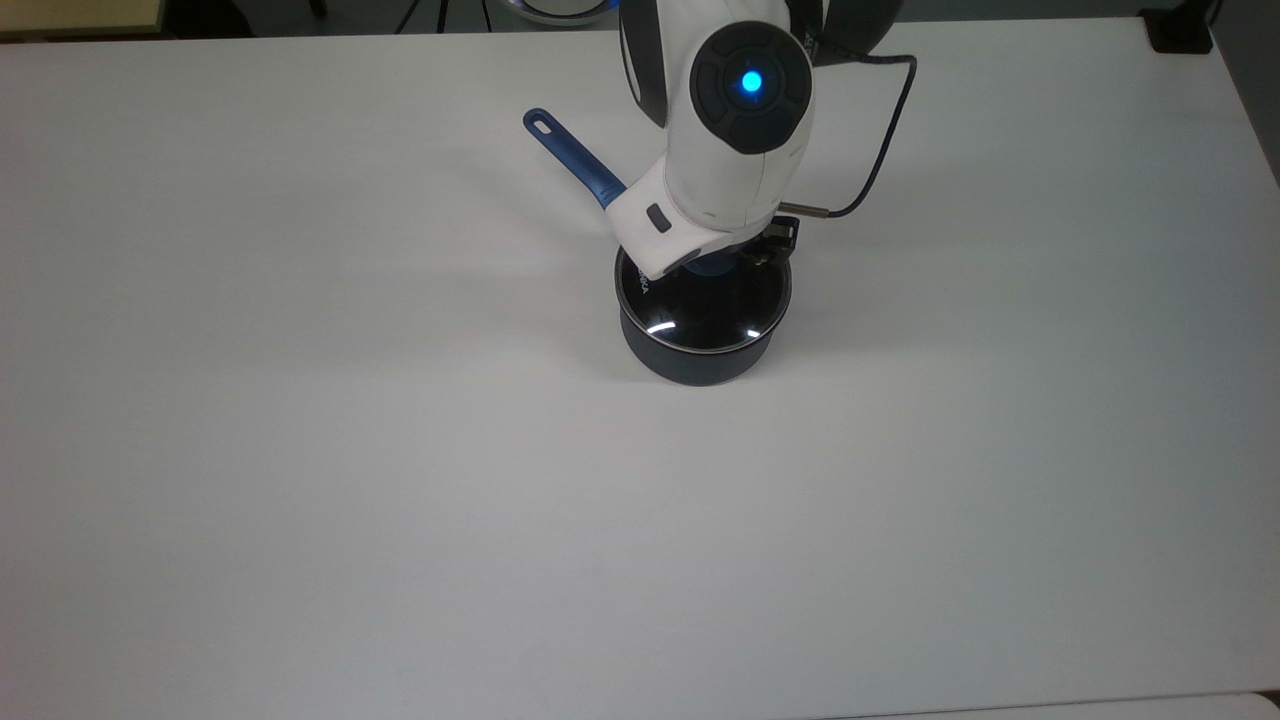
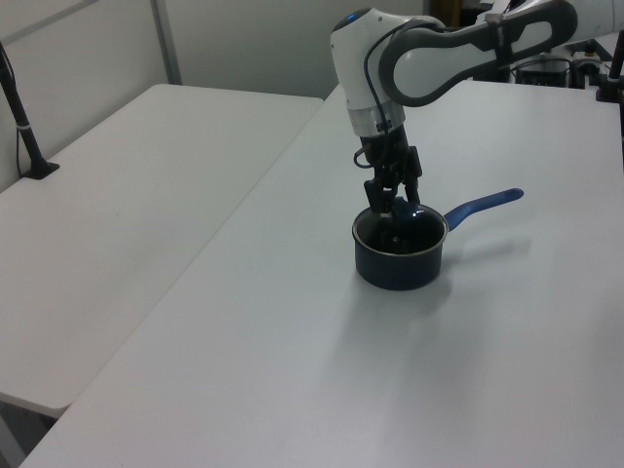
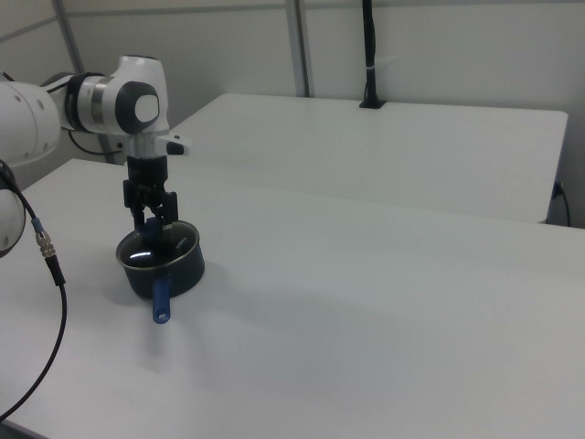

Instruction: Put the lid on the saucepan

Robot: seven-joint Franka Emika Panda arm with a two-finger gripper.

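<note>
One saucepan (image 1: pixel 700 362) and one lid (image 1: pixel 705 312), both on the white table (image 1: pixel 300 450). The lid sits flat on the pan's rim, the blue handle (image 1: pixel 572 160) pointing toward the top view's upper left. One gripper (image 2: pixel 395 206) hangs right above the lid's centre knob (image 1: pixel 712 267); the jaws are open, not gripping it.

White tables in a partitioned room

A second white table (image 2: pixel 146 156) stands beside the main white table (image 1: pixel 300 450); a black post (image 3: pixel 368 55) rises from its far edge, against pale partition walls (image 3: pixel 439 46).
</note>
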